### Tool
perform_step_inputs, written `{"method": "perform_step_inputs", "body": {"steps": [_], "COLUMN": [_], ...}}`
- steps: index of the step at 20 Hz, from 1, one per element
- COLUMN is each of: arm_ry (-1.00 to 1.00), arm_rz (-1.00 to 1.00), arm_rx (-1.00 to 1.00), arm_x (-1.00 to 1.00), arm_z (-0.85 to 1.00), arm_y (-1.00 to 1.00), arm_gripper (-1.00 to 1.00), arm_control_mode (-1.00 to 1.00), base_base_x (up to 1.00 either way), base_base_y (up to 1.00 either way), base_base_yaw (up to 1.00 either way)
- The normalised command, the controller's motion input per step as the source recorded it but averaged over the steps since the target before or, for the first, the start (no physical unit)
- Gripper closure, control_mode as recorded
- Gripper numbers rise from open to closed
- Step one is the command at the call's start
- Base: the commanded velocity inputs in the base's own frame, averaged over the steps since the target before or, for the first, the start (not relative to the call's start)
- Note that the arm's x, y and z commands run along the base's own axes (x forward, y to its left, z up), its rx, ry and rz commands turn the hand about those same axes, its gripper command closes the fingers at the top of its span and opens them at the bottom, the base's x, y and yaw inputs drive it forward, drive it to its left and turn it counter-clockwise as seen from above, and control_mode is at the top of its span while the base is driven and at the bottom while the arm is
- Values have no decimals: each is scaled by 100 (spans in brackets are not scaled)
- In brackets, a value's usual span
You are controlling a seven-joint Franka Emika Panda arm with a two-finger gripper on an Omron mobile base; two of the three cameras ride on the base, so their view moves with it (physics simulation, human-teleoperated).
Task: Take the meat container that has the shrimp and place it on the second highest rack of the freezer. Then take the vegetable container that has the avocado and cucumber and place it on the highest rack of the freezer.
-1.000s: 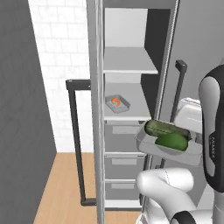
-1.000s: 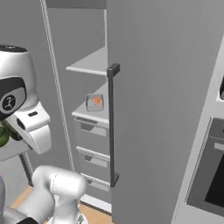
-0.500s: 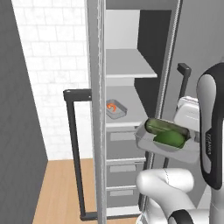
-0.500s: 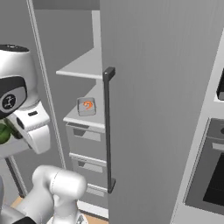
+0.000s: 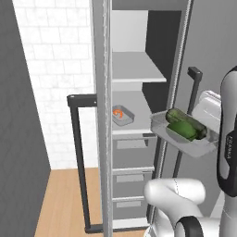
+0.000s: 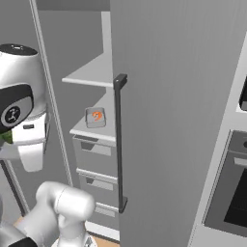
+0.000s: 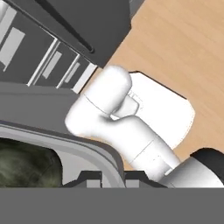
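The freezer (image 5: pixel 100 69) stands open. The meat container (image 5: pixel 122 115) with the orange shrimp (image 5: pixel 118 112) rests on the second highest rack (image 5: pixel 139 132), and it shows again as the meat container (image 6: pixel 95 117) from the other side. Above it is the highest rack (image 5: pixel 138 79), bare. My gripper (image 7: pixel 114 177) is shut on the rim of the vegetable container (image 5: pixel 184 135), which hangs level in front of the freezer opening, at about second-rack height. The dark cucumber (image 5: pixel 181 117) lies in it beside the brighter green avocado (image 5: pixel 179 129). The rim (image 7: pixel 99 152) runs between my fingertips.
Three grey drawers (image 5: pixel 132 157) sit under the second rack. The freezer's open door with its dark bar handle (image 5: pixel 77 157) stands left. A closed grey door with a bar handle (image 6: pixel 118 144) is right of the opening, a black oven (image 6: pixel 231 193) beyond it. Wood floor (image 5: pixel 65 199) below.
The whole picture has shifted as the base moved, with the freezer now a little nearer. The held vegetable container sits slightly higher in the left view. The grip is unchanged.
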Motion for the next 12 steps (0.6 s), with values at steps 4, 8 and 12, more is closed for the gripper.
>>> {"method": "perform_step_inputs", "body": {"steps": [4,8,12], "arm_ry": [-9,-18,-7], "arm_rz": [-51,-43,-32], "arm_rx": [0,0,0], "arm_x": [40,54,95], "arm_z": [39,59,58], "arm_y": [9,14,0], "arm_gripper": [100,100,100], "arm_control_mode": [-100,-100,-100], "base_base_x": [0,0,0], "base_base_y": [0,0,0], "base_base_yaw": [0,0,0]}}
